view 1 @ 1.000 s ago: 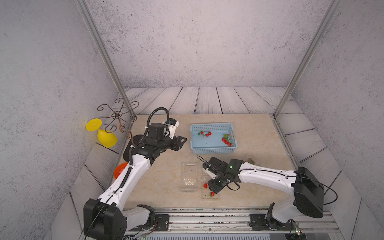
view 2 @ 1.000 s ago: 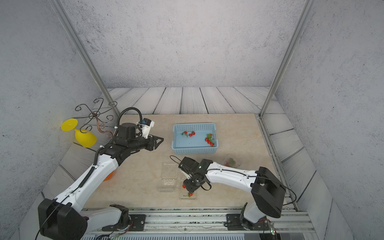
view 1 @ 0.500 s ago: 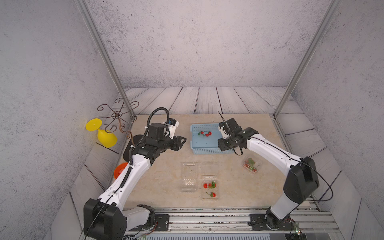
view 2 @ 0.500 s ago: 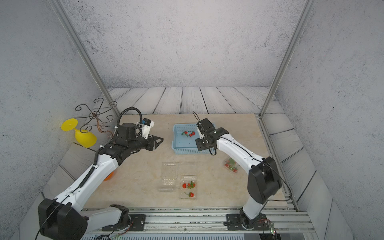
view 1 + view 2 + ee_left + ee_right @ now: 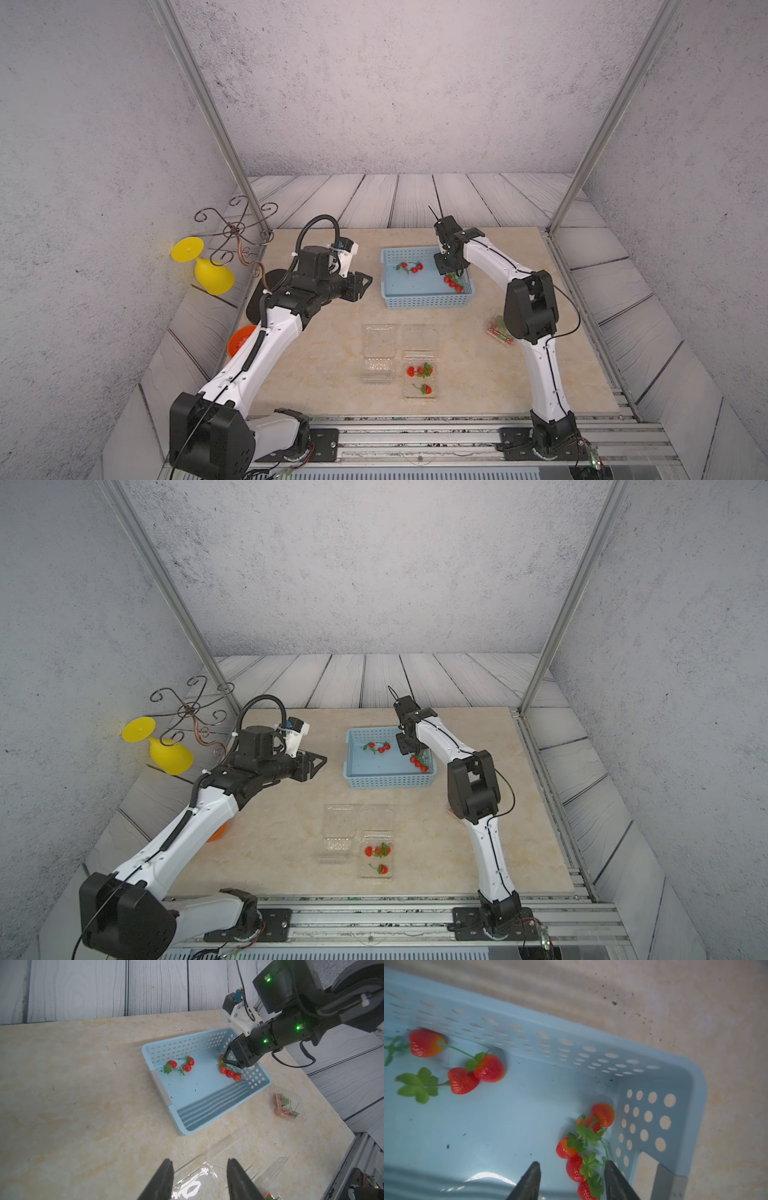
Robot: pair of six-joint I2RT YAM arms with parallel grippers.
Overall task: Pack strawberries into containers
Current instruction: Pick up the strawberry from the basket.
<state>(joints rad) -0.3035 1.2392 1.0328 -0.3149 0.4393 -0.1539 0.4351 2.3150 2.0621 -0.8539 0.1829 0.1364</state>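
Two jaws of the right end effector (image 5: pixel 572 1162) are standing apart, clamping nothing. A stemmed cluster of strawberries (image 5: pixel 576 1165) is lying between them, closer to one jaw. Just beyond, the basket (image 5: pixel 695 1084) corner is crowding that side, while open floor is stretching away towards three more berries (image 5: pixel 465 1078). The left end effector (image 5: pixel 199 1160) is hovering open and empty, with an empty container (image 5: pixel 197 1184) on the surface just past its tips. Farther off, the left wrist view is showing the closed filled container (image 5: pixel 288 1105) whole; the right arm is covering it partly in the top left view and almost wholly in the top right one.

- Your right gripper (image 5: pixel 449 272) has left the front container (image 5: pixel 409 394) and swung back to the blue basket (image 5: pixel 428 300).
- Now it's dipped in, right over the corner strawberries (image 5: pixel 454 284).
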